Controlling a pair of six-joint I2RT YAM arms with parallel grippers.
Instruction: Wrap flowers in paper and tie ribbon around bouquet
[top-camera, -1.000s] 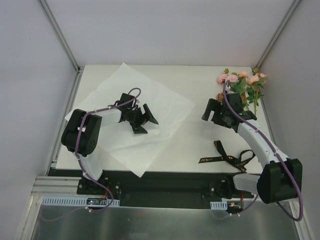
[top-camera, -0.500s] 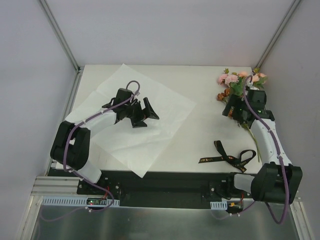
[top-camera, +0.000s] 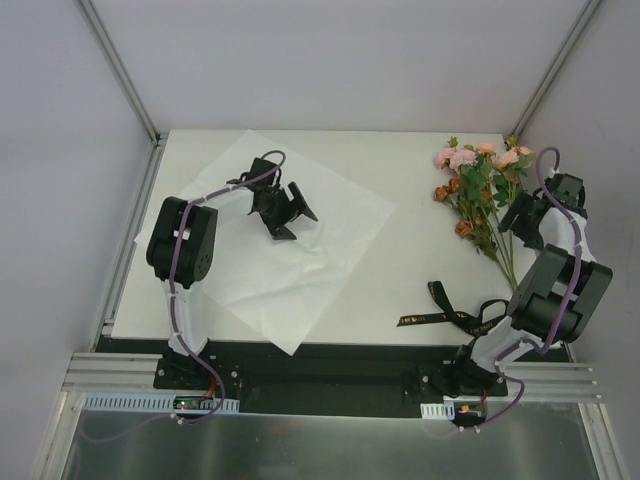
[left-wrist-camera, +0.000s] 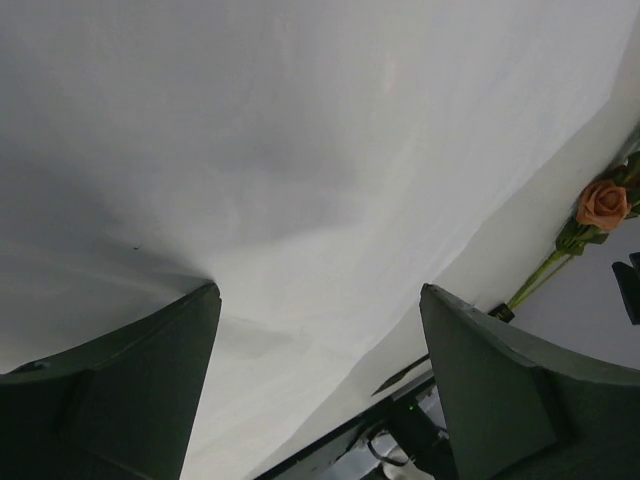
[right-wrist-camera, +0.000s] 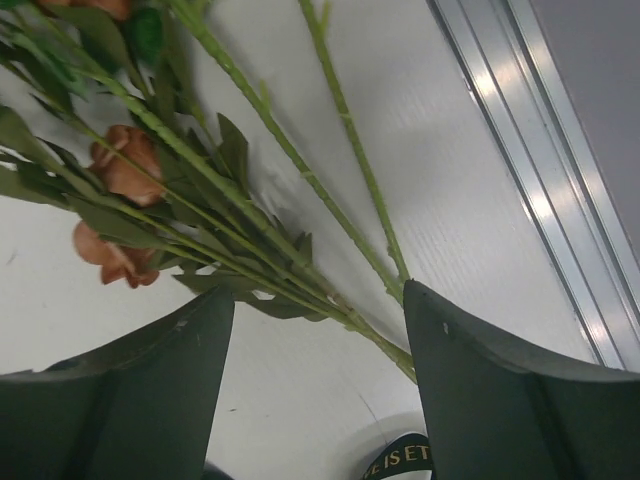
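Top view:
- Tabletop (top-camera: 410, 250): white, rectangular, inside a grey-walled enclosure.
- Large thin white rectangular sheet of paper (top-camera: 300, 270) lies flat on the left half, turned like a diamond. 1 corner is at the far edge, 1 by the left edge, and 1 hangs just over the near edge.
- Left gripper (top-camera: 298, 222) is low over the far part of the sheet, its 2 black fingers pointing toward the tabletop's middle.
- Small bunch of pink, peach and rust-brown artificial flowers (top-camera: 478, 185) with green leaves lies bare on the tabletop, well apart from the paper. The blooms are in the far right corner and the thin green stems run toward the near right corner.
- Long narrow black satin ribbon with gold lettering (top-camera: 455, 318) lies in loose loops by the near edge on the right side, near the stem ends.
- Right gripper (top-camera: 518, 217) is at the right edge, just beside the stems.

Left wrist view:
- Left gripper (left-wrist-camera: 320, 300) is spread wide with nothing between the fingers.
- Paper (left-wrist-camera: 300, 150) fills the view under them. Cannot tell whether the tips touch it.
- 1 peach bloom of the flowers (left-wrist-camera: 603, 203) shows at the right border.

Right wrist view:
- Right gripper (right-wrist-camera: 318, 300) is spread wide and pinches nothing.
- The flowers (right-wrist-camera: 200, 200) run slantwise through the gap between the fingers. Contact cannot be told.
- A bit of the ribbon (right-wrist-camera: 400, 460) shows at the bottom.
- A silver metal rail (right-wrist-camera: 540, 170) runs along the right edge of the tabletop.
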